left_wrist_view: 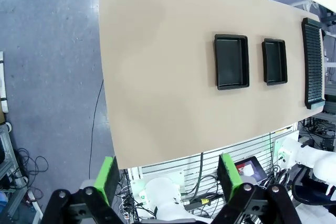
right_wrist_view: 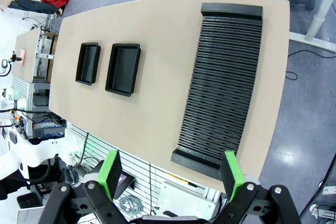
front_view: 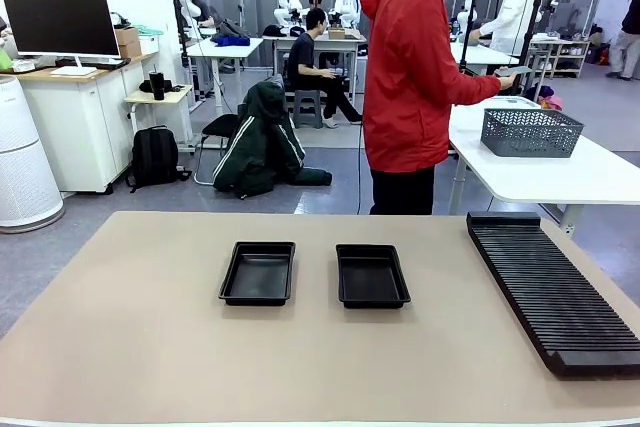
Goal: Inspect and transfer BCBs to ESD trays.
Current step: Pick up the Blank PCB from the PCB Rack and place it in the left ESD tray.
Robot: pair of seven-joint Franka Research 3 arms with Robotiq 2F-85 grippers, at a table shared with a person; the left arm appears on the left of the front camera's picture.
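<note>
Two empty black ESD trays lie side by side mid-table, the left tray (front_view: 258,273) and the right tray (front_view: 371,275). The left wrist view shows them from high up (left_wrist_view: 231,61) (left_wrist_view: 274,61), as does the right wrist view (right_wrist_view: 87,63) (right_wrist_view: 123,69). My left gripper (left_wrist_view: 168,182) hangs open far above the table's near edge, nothing between its green pads. Also open and empty, my right gripper (right_wrist_view: 170,177) is high above the rack's near end. A person in a red jacket (front_view: 410,67) is turned away toward a side table, holding a thin flat board (front_view: 515,71), seemingly a BCB.
A long black ribbed rack (front_view: 550,287) (right_wrist_view: 223,87) (left_wrist_view: 313,61) lies along the table's right side. A grey mesh basket (front_view: 530,132) sits on the white side table (front_view: 560,177) behind. Bare tan tabletop (front_view: 130,327) spreads left of the trays.
</note>
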